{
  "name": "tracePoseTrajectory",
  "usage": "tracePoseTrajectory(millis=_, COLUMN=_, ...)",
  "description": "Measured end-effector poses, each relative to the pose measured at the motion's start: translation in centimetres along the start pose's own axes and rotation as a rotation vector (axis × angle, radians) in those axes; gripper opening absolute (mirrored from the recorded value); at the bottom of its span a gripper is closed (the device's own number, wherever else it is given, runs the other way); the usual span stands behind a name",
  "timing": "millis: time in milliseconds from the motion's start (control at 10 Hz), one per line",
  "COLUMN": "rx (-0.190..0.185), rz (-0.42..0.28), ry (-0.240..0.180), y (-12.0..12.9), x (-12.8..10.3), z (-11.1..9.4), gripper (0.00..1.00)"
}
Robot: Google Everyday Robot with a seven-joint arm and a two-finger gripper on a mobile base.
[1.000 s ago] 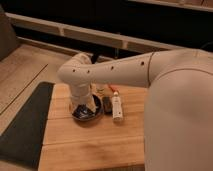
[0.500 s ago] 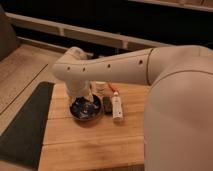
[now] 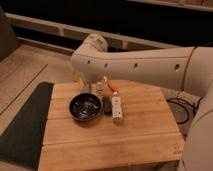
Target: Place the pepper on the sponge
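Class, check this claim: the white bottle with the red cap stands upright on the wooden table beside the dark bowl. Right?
No: the camera view shows the white bottle lying flat on the wooden table beside the dark bowl. The pincer is hidden beneath the arm at the table's far edge.

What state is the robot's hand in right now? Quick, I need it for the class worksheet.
Hand: cannot be told; it hangs just behind the dark bowl, over the far edge of the table.

The claw [image 3: 88, 87] (just behind the bowl [image 3: 85, 106]) is mostly hidden by the arm [image 3: 130, 62].
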Motion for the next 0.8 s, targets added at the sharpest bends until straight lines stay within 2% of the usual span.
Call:
tracePoseTrajectory(millis=200, rx=-0.004, rz=0.000, ry=0.001, y=0.2, x=0.0, z=0.0, gripper=0.65)
tracePoseTrajectory(millis=400, rx=0.007, rz=-0.013, ry=0.044, y=-0.6, x=1.3, z=1.6, gripper=0.65)
tracePoseTrajectory(millis=500, rx=0.017, rz=-0.005, ry=0.064, y=-2.7, x=2.2, z=2.7, gripper=0.65)
tracePoseTrajectory(millis=600, rx=0.024, rz=0.009, ry=0.066, y=-5.5, x=2.6, z=3.8, gripper=0.65)
tracePoseTrajectory(millis=800, rx=0.025, rz=0.014, ry=0.045, y=-9.9, x=2.4, z=5.5, gripper=0.65)
